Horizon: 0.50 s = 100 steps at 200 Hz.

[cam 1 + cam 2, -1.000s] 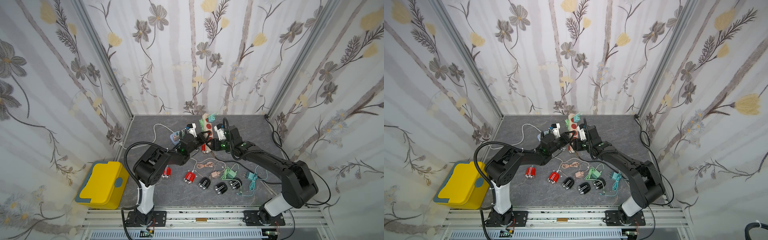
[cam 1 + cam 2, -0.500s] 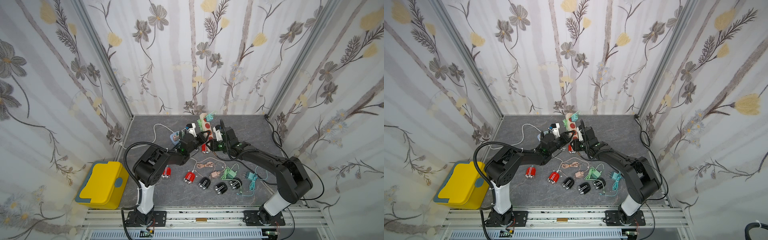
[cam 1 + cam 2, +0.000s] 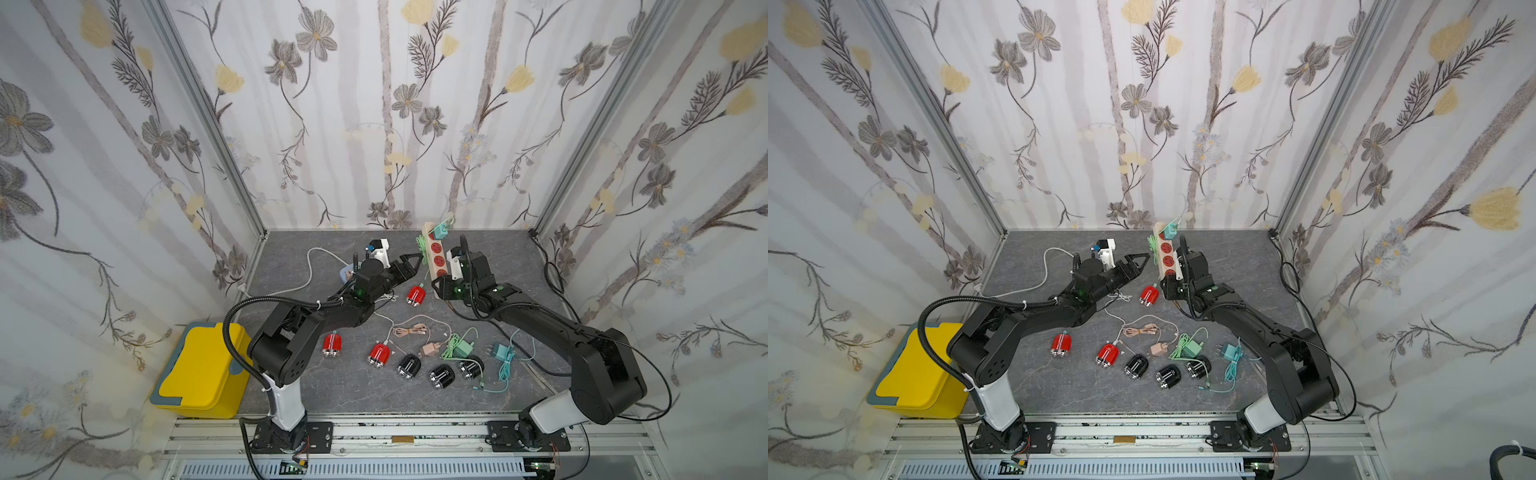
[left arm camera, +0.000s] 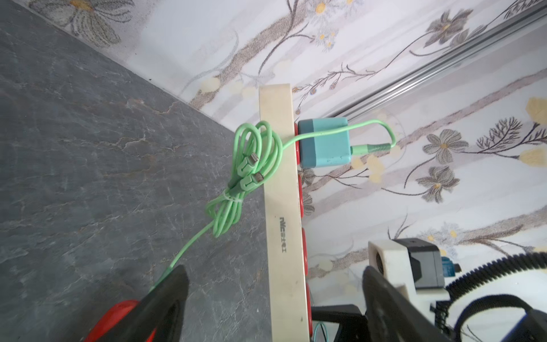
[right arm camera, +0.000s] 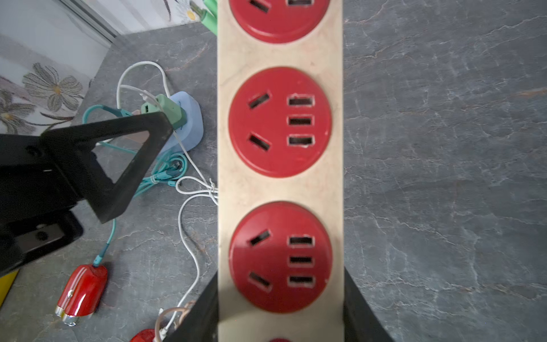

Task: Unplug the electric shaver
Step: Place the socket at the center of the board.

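Fingers of left gripper (image 4: 273, 268) gape empty; right gripper (image 5: 280, 274) fingers clamp power strip (image 5: 279, 189).

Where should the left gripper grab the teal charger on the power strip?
The open left gripper should clamp the teal charger across its flat sides, coming from the socket-face side of the power strip, where the boxy body stands proud. Keep off its outer end: the green cable plugs in there.
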Motion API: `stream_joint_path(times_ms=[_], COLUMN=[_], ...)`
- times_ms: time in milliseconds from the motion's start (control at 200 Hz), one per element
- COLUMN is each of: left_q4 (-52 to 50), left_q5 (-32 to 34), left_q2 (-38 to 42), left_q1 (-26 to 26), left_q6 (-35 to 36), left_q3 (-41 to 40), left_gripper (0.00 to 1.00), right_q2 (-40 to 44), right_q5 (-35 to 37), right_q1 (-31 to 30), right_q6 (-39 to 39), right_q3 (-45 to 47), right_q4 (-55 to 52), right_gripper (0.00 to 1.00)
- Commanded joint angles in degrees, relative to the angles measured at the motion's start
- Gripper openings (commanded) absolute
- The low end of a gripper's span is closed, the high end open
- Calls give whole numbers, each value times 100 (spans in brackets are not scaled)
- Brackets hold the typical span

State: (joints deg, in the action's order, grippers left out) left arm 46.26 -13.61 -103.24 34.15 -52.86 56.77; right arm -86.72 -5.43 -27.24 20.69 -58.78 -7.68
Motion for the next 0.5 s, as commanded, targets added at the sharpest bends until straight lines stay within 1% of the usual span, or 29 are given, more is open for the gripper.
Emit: stream_joint_path(times_ms=[0, 125, 215, 325, 495], left_q4=[-930, -1535, -1858, -2045, -2274], left_q5=[120, 257, 356, 385, 306], left_q2=[342, 725, 968, 1193, 1394], left_q1=[-11, -17, -25, -9, 30], left_q6=[584, 1037, 1314, 1577, 1929], left_q3=[-67, -237, -388, -587, -763], left_gripper=[100, 100, 100, 100, 100], right_q2=[58, 41, 16, -76, -300], right_q5=[121, 227, 542, 1000, 1442], right_q1=[76, 115, 153, 249, 449], right_q6=[-538, -785, -895, -924, -939], right_q3=[14, 41, 73, 147, 194], right_q4=[-69, -278, -460, -623, -741], right_gripper=[24, 23, 23, 22, 21])
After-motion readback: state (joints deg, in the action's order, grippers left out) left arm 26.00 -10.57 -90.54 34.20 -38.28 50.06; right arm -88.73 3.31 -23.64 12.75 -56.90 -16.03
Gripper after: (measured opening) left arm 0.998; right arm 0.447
